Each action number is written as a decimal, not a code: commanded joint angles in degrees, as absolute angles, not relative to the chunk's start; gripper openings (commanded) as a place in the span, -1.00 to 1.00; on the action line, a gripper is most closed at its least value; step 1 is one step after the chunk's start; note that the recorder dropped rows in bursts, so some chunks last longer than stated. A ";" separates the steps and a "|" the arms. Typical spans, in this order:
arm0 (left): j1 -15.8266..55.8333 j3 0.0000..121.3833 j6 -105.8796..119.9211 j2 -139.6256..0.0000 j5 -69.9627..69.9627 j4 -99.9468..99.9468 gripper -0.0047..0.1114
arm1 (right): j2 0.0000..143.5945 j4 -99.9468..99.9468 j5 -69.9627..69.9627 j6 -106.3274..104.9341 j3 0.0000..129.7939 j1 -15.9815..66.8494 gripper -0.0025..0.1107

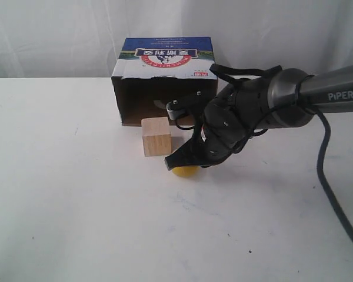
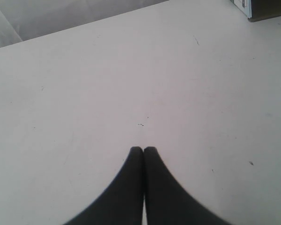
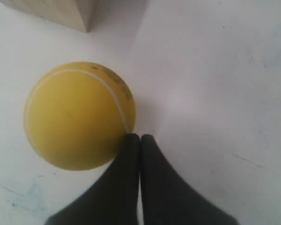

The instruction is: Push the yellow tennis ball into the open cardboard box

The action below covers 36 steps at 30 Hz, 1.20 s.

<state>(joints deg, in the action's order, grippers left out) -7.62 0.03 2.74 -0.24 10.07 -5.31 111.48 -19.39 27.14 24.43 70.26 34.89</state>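
Your ball (image 1: 185, 171) sits on the white surface (image 1: 76, 205), outside the box (image 1: 165, 76) and in front of its open side. In the exterior view only its lower yellow edge shows under the right gripper (image 1: 172, 163). The right wrist view shows it whole: matte yellow, with a pale curved seam and a faint row of dark marks near the seam that are too blurred for you to read.

The right gripper's two black fingers are pressed together with nothing between them. Their joined tip touches the side of the ball.

Near the ball, with a strip of bare surface between them, stands a pale wooden cube (image 1: 157, 136). It sits between the ball and the box, right in front of the dark opening; you cannot tell whether it touches the cardboard.

The box is brown, with a blue, white and red printed top. A red banner there carries white lettering that reads upside down to you, and a small red mark sits at the top's front right corner. Neither can be read at this size.

The grey right arm reaches in from the right, and you can read "PiPER" (image 1: 340, 95) in white on its casing.

The left gripper (image 2: 143, 149) is also fully closed and holds nothing. It hangs over bare surface, with one corner of the box at the edge of its wrist view.
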 commanded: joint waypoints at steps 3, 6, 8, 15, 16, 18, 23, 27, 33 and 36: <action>-7.27 0.00 2.81 0.00 9.85 -5.12 -0.92 | 109.71 -20.28 27.04 25.97 70.18 34.67 -0.96; -7.27 0.00 2.81 0.00 9.85 -5.12 -0.92 | 108.03 -20.38 27.20 26.22 70.18 34.67 -0.96; -7.27 0.00 2.81 0.00 9.85 -5.12 -0.92 | 106.61 -20.42 27.73 26.37 70.18 34.67 -0.96; -7.27 0.00 2.81 0.00 9.85 -5.12 -0.92 | 101.99 -13.63 25.41 25.00 70.18 36.00 -0.96; -7.27 0.00 2.81 0.00 9.85 -5.12 -0.92 | 102.46 -12.82 23.80 24.88 70.18 36.44 -0.96; -7.27 0.00 2.81 0.00 9.85 -5.12 -0.92 | 104.06 -10.02 20.16 24.88 70.18 36.61 -0.96; -7.27 0.00 2.81 0.00 9.85 -5.12 -0.92 | 109.39 -4.71 12.01 24.88 70.18 36.61 -0.96; -7.27 0.00 2.81 0.00 9.85 -5.12 -0.92 | 112.78 -4.22 13.97 24.57 70.18 36.61 -0.96; -7.27 0.00 2.81 0.00 9.85 -5.12 -0.92 | 113.26 -4.22 19.29 21.28 70.18 36.61 -0.96; -7.27 0.00 2.81 0.00 9.85 -5.12 -0.92 | 113.08 -4.22 19.88 21.18 70.18 36.61 -0.96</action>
